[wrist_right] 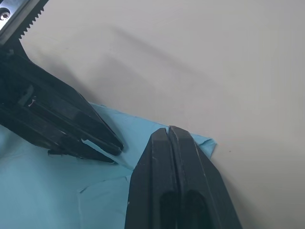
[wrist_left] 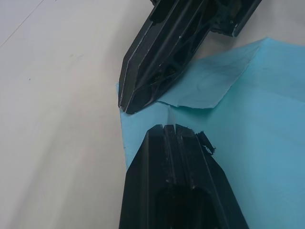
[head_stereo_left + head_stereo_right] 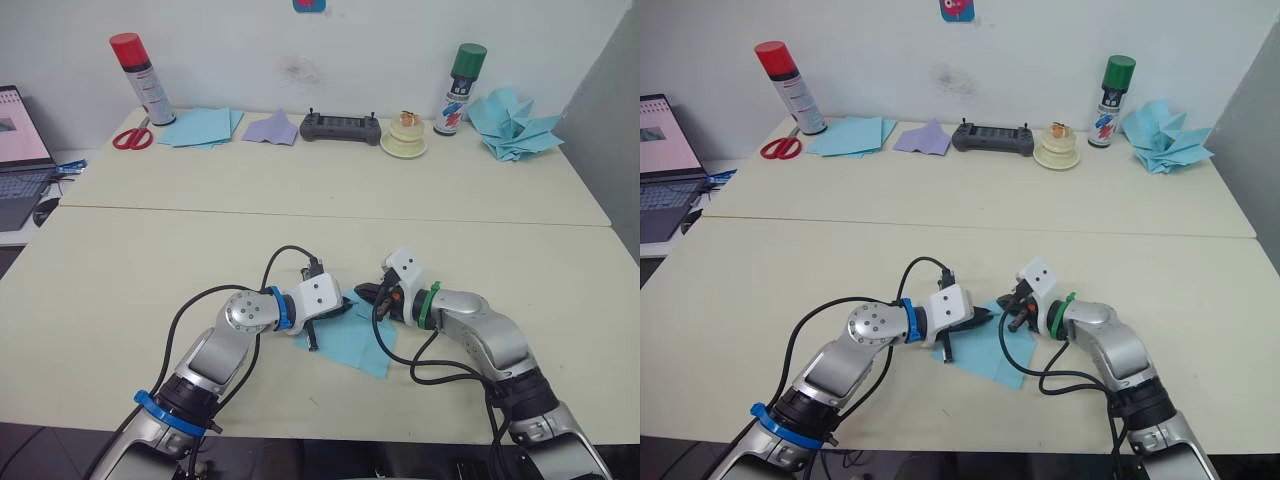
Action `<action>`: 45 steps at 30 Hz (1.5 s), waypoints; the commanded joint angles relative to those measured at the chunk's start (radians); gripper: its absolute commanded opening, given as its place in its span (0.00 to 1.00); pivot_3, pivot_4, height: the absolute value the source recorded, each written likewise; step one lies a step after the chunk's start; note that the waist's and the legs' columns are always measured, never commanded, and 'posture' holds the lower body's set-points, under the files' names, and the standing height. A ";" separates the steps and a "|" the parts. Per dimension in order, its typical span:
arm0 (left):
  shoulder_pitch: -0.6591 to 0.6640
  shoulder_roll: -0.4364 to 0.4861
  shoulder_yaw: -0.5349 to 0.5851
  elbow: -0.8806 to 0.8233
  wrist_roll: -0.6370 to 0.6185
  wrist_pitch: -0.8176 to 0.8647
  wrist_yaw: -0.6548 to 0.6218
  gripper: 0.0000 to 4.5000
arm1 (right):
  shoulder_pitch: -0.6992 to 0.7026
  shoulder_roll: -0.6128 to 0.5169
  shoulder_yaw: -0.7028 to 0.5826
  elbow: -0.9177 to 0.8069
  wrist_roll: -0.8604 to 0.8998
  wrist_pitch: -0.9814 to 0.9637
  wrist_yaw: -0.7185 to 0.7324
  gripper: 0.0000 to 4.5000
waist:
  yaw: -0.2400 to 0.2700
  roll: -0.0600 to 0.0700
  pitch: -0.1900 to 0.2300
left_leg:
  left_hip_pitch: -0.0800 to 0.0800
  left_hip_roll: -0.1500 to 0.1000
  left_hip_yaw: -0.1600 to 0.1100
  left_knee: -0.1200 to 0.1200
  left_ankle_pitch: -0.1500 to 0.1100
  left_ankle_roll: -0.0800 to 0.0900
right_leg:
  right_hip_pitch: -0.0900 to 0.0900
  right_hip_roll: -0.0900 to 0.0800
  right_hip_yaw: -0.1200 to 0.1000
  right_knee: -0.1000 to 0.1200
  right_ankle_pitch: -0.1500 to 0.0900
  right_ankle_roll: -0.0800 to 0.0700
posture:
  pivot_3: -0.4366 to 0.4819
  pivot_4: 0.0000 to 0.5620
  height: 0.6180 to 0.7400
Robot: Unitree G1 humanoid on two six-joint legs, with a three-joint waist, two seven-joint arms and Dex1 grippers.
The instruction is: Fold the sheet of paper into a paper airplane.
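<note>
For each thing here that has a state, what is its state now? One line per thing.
sheet of paper: flat on the table, one corner folded over.
left hand: shut, tip on the sheet's edge.
right hand: shut, tip on the sheet.
laptop: open, screen lit.
red-capped spray can: upright, capped.
green-capped spray can: upright, capped.

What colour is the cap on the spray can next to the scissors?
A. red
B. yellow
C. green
A: the spray can standing by the scissors at the back of the table has a red cap; the green cap is on the other can, further right.
</note>
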 commanded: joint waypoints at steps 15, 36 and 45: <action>-0.040 0.095 0.354 -0.111 -0.418 0.410 -0.083 0.48 | 0.042 -0.030 0.021 -0.015 -0.010 -0.010 0.012 0.00 | 0.004 0.000 0.000 | 0.000 0.000 0.000 0.001 0.000 0.000 | 0.001 0.000 -0.001 0.000 -0.001 0.003 | 0.48 0.27 1.00; 0.047 -0.052 0.136 0.071 -0.209 0.246 0.072 0.01 | 0.056 -0.029 0.028 -0.031 -0.011 -0.003 0.007 0.00 | 0.004 0.001 -0.002 | 0.003 0.000 0.000 0.001 0.000 0.000 | 0.003 0.000 -0.001 0.000 0.002 -0.002 | 0.48 0.27 1.00; 0.163 0.036 0.247 -0.062 -0.319 0.391 0.074 0.01 | 0.046 -0.021 0.037 -0.011 -0.013 -0.007 0.014 0.00 | -0.007 0.002 -0.003 | 0.007 0.001 -0.002 0.000 0.000 0.000 | 0.008 0.000 -0.002 0.000 -0.001 0.002 | 0.48 0.27 1.00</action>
